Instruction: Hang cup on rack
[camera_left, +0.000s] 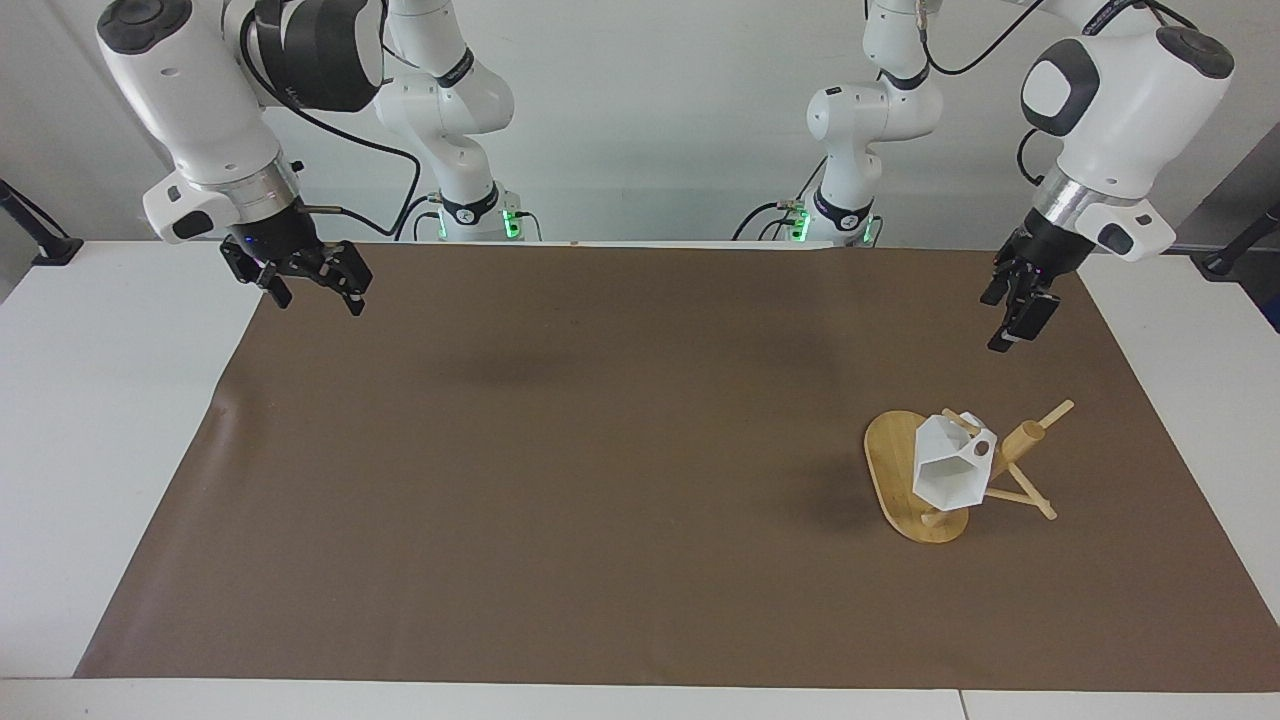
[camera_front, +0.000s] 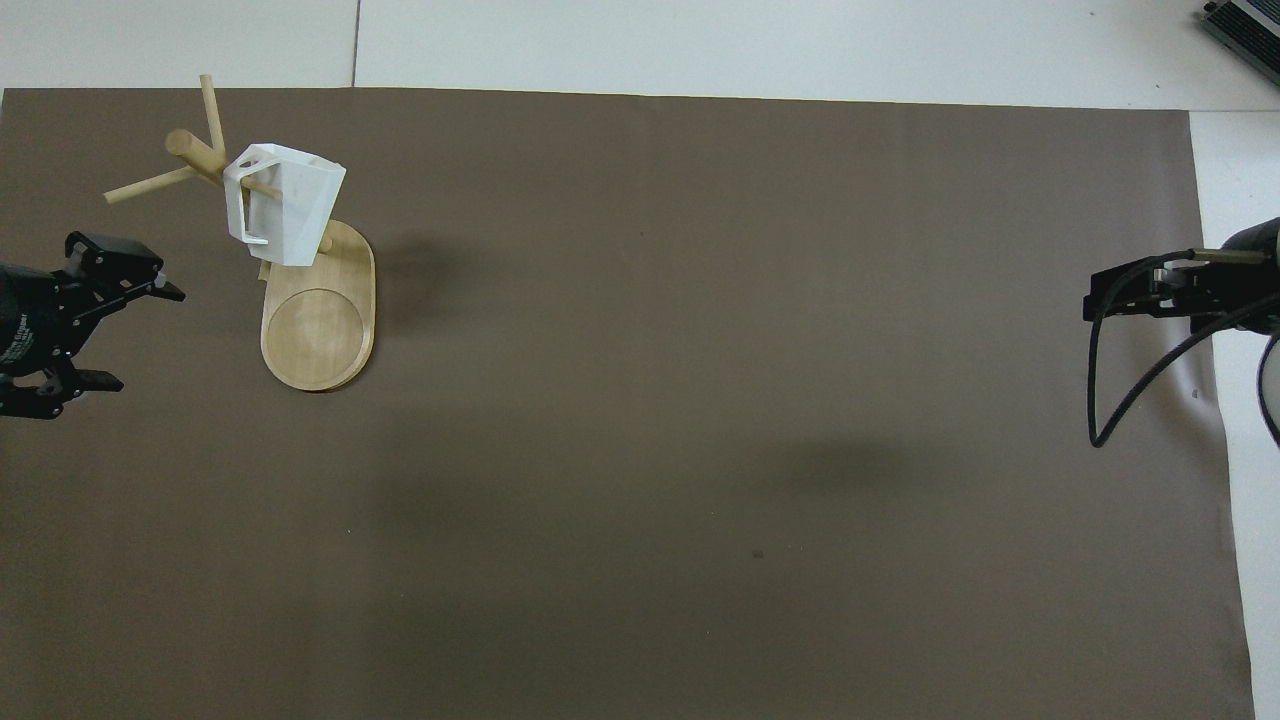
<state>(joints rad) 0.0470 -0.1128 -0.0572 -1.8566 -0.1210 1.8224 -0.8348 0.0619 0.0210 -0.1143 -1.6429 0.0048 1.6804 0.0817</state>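
Cup (camera_left: 950, 468) hangs on rack (camera_left: 905, 480); left pincer (camera_left: 1012, 322) and right pincer (camera_left: 310, 287) gape wide, empty.

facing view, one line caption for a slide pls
White cup hangs by its handle on the bamboo rack; open left gripper and open right gripper are raised, holding nothing.

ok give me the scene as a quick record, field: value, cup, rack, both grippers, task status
cup: white faceted mug, hung by its handle on a peg, tilted
rack: bamboo mug tree, on the brown mat toward the left arm's end
left gripper: open, empty, in the air over the mat, clear of the rack
right gripper: open, empty, waiting over the mat's edge at the right arm's end
task status: cup is on the rack
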